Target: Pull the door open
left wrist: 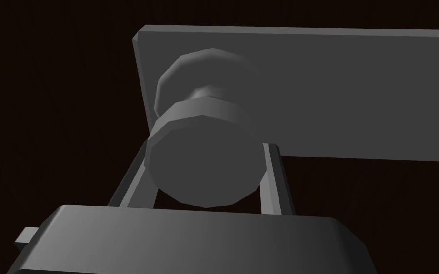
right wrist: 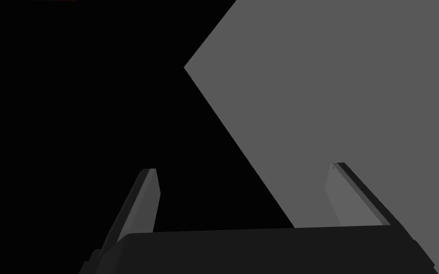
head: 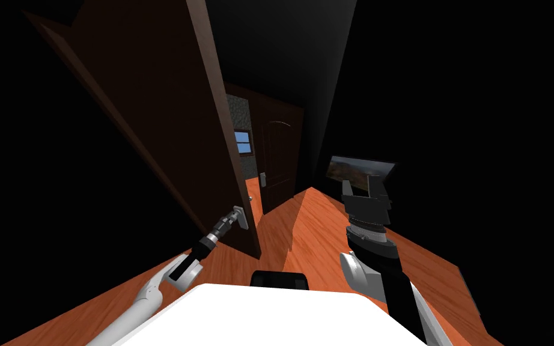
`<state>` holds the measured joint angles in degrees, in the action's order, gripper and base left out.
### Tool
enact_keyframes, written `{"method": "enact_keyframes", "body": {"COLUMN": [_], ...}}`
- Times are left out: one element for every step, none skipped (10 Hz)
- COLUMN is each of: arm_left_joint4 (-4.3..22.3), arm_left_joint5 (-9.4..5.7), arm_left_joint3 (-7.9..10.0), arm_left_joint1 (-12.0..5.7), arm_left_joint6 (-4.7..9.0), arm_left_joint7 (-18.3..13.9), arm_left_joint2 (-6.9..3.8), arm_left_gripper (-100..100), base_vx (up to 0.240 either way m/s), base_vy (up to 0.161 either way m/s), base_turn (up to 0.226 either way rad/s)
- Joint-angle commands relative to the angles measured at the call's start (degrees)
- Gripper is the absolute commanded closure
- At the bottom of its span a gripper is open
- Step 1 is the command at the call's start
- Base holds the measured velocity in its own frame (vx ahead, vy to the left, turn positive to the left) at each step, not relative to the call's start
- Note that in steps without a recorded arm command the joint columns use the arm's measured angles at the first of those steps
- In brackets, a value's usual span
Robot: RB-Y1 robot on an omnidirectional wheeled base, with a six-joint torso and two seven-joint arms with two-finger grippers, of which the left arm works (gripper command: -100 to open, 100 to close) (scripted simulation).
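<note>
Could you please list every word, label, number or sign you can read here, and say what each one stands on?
There are none to read. The door, its knob and plate, the far door, the picture, the left gripper and the right gripper show no letters, numbers or signs.

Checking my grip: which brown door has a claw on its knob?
The near door: left claw clamps its grey knob. The far, arched-panel door stands untouched.

Head camera looks down on the door (head: 149,120); left wrist camera hugs its knob (left wrist: 204,161).
</note>
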<state>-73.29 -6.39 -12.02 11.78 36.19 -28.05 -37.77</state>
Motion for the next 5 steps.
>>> {"method": "enact_keyframes", "body": {"arm_left_joint4": [-0.62, -0.67, -0.53, -0.15, 0.05], "arm_left_joint5": [0.06, 0.07, -0.04, 0.01, 0.03], "arm_left_joint3": [-0.80, -1.09, -0.45, -0.87, -1.09], "arm_left_joint1": [0.79, 1.12, 0.88, 1.43, 1.69], "arm_left_joint6": [1.36, 2.05, 1.50, 2.88, 3.71], "arm_left_joint7": [-0.76, -1.13, -0.77, -1.31, -1.63], "arm_left_joint2": [-0.88, -1.42, -1.24, -2.00, -2.47], "arm_left_gripper": [100, 100, 100, 100, 100], "base_vx": [-0.166, -0.181, -0.079, -0.136, -0.192], "base_vy": [0.101, 0.105, 0.053, 0.051, 0.125], "base_turn": [-0.110, -0.105, -0.020, -0.116, -0.163]}}
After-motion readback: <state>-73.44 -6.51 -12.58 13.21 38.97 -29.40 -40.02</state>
